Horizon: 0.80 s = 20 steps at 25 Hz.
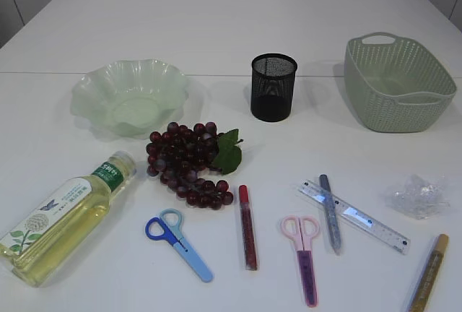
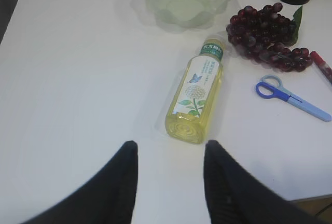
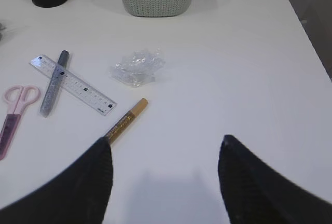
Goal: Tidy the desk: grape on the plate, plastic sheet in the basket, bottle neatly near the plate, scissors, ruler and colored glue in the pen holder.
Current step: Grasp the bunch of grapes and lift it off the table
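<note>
The purple grape bunch [image 1: 189, 162] lies just in front of the pale green wavy plate [image 1: 130, 97]. A bottle [image 1: 61, 218] of yellow liquid lies on its side at the front left. Blue scissors [image 1: 178, 242], pink scissors [image 1: 306, 256], a clear ruler [image 1: 354, 215] and red [image 1: 247, 226], silver [image 1: 330, 212] and gold [image 1: 429, 271] glue pens lie along the front. The crumpled plastic sheet [image 1: 416, 196] rests at the right. My left gripper [image 2: 170, 146] hangs open just short of the bottle's base [image 2: 182, 130]. My right gripper [image 3: 165, 143] hangs open over bare table, right of the gold pen [image 3: 126, 120].
The black mesh pen holder [image 1: 273, 87] stands at the middle back, the green woven basket [image 1: 398, 84] at the back right. The table's right edge [image 3: 306, 29] runs close beside the right gripper. Neither arm shows in the exterior view.
</note>
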Tool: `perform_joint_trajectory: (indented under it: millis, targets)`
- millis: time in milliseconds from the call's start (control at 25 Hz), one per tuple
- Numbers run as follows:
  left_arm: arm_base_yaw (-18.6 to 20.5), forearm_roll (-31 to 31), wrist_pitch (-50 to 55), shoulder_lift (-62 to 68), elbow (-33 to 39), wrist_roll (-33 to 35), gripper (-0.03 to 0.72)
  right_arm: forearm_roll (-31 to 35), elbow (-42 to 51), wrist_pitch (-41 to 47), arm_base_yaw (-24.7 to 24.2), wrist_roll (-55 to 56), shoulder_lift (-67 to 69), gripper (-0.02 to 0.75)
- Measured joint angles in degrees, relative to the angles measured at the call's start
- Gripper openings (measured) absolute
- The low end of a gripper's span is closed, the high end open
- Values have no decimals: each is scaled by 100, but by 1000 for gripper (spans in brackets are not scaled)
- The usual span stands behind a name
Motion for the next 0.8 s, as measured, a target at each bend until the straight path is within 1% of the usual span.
perform_joint_trajectory:
  millis: [800]
  targets:
    - [0, 0, 0, 0, 0, 0, 308, 0, 0, 0, 0, 0, 0, 503]
